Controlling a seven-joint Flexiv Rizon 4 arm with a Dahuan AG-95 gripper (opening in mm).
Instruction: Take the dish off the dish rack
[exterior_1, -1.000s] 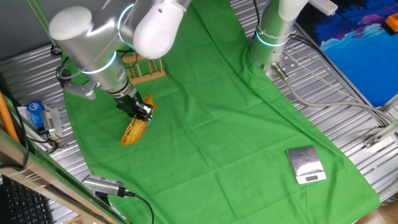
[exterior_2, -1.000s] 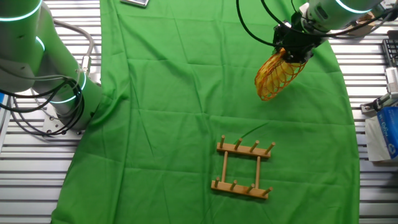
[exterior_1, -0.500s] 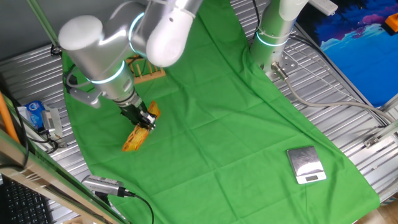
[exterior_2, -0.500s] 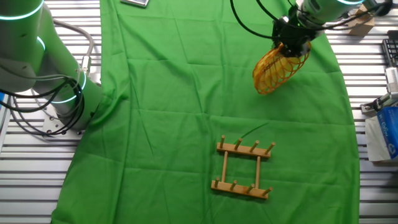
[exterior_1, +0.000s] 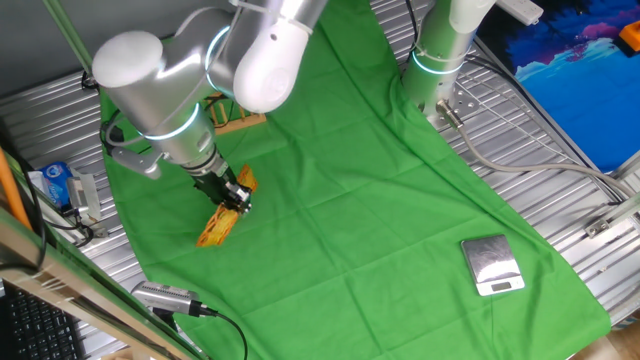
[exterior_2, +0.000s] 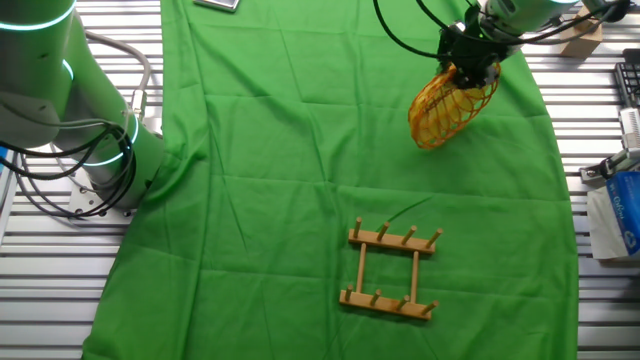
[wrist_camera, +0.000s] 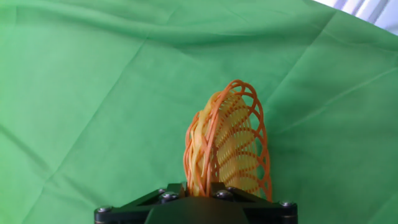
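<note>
The yellow-orange woven dish (exterior_1: 220, 222) hangs edge-on from my gripper (exterior_1: 232, 193), tilted, low over the green cloth. In the other fixed view the dish (exterior_2: 447, 108) is held below my gripper (exterior_2: 470, 70), well away from the wooden dish rack (exterior_2: 391, 272), which stands bare with its upright pegs. The rack (exterior_1: 228, 108) shows partly behind the arm in one fixed view. In the hand view the dish (wrist_camera: 227, 142) stands on edge between my jaws, which are shut on its rim.
A green cloth (exterior_1: 350, 190) covers the table. A small silver scale (exterior_1: 492, 264) lies at the near right. A second arm's base (exterior_1: 435, 60) stands at the back. A blue box (exterior_2: 615, 210) sits off the cloth's edge.
The arm has carried the dish a little further from the rack and lower toward the cloth; the grip has stayed shut on the rim.
</note>
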